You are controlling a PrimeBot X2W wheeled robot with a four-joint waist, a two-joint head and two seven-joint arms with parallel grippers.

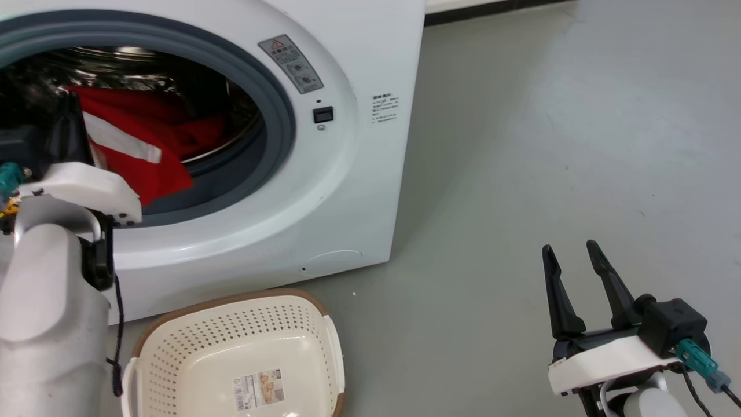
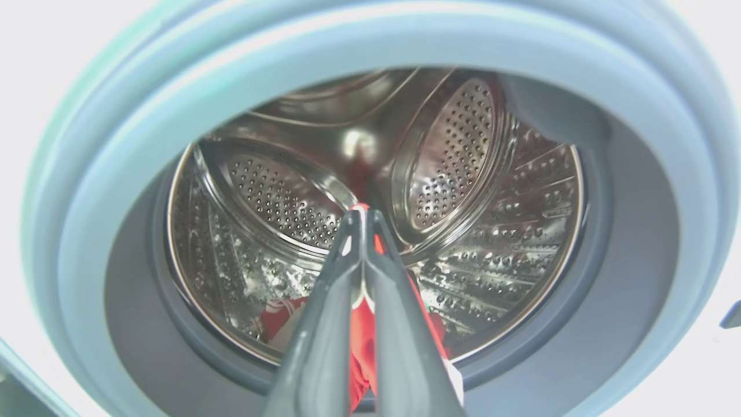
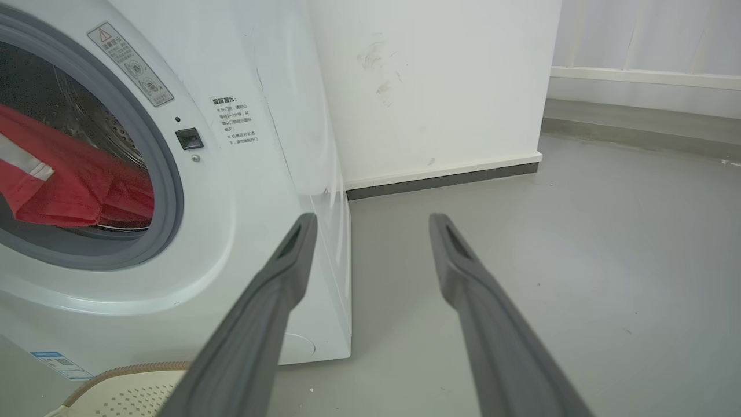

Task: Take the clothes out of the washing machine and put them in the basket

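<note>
Now my left gripper (image 2: pixel 362 213) pinches a red garment (image 1: pixel 165 174) at the washing machine (image 1: pixel 347 174) porthole; I should pull straight back, clearing the grey seal (image 1: pixel 283 127), then lower toward the basket (image 1: pixel 231 297) beneath it.

A smooth, pale grey-green floor (image 1: pixel 550 145) lay under even, diffuse light, flecked with a few small dark specks. At the back rose a white painted wall (image 3: pixel 440 87), scuffed near its middle with faint brownish smudges. A white baseboard (image 3: pixel 440 169) ran along its foot, above a thin dark skirting strip (image 3: pixel 440 182). Past the wall's corner on the right, a low white ledge (image 3: pixel 642 78) ran beneath pale vertical folds (image 3: pixel 648 29), possibly a curtain. A grey band lay beneath the ledge.
</note>
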